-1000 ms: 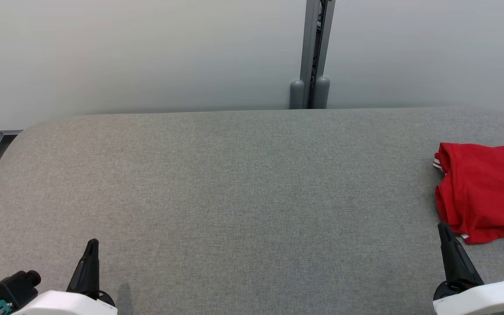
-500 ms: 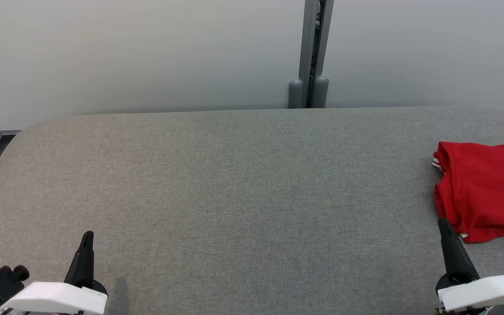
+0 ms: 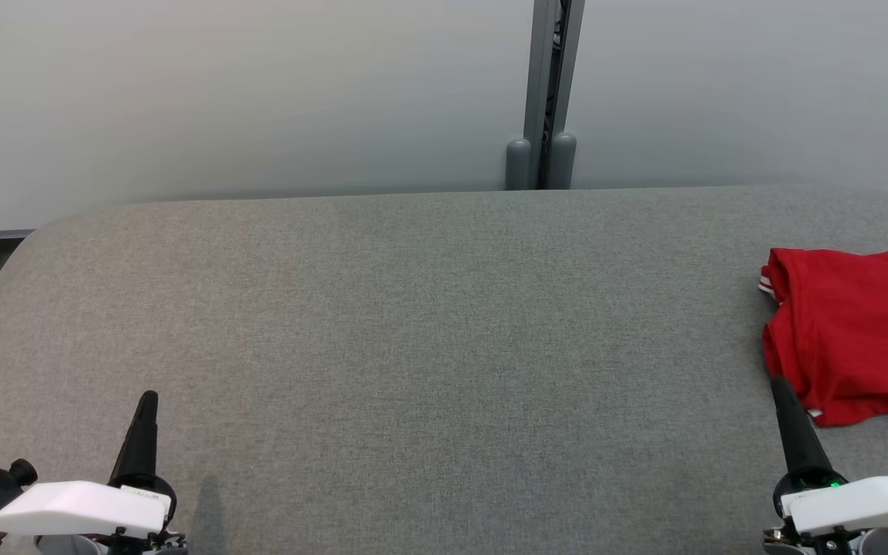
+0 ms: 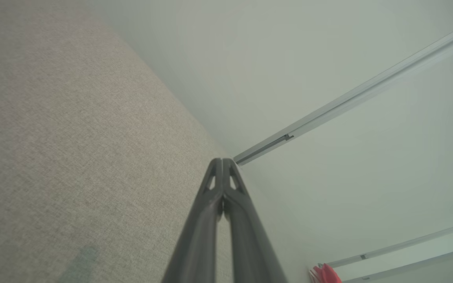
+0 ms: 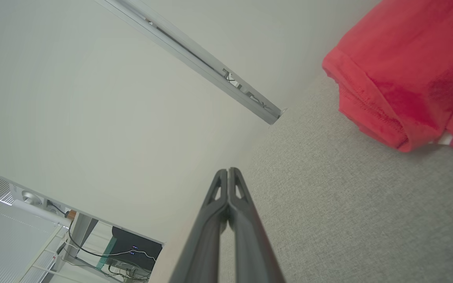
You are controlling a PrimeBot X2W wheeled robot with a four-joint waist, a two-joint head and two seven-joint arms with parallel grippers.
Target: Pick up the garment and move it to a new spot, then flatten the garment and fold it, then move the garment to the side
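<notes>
From the head view, the red garment (image 3: 856, 331) lay folded at the right edge of the grey table (image 3: 428, 324), cut off by the frame. The right gripper (image 3: 777, 383) stood just beside its near corner. The left gripper (image 3: 149, 397) stood well apart, over bare cloth. Each gripper read as one dark spike.

The left wrist view made that plain: the fingers (image 4: 210, 204) met at their tips with nothing between them. The garment (image 4: 326, 274) was a small red scrap far along the table.

The right wrist view gave the same pressed-together, empty fingers (image 5: 246, 220). It added the garment's (image 5: 403, 70) stitched hem, a white bit that was perhaps a label, and bare table between cloth and fingertips. A dark box with cables (image 5: 134, 247) sat in the room beyond.
</notes>
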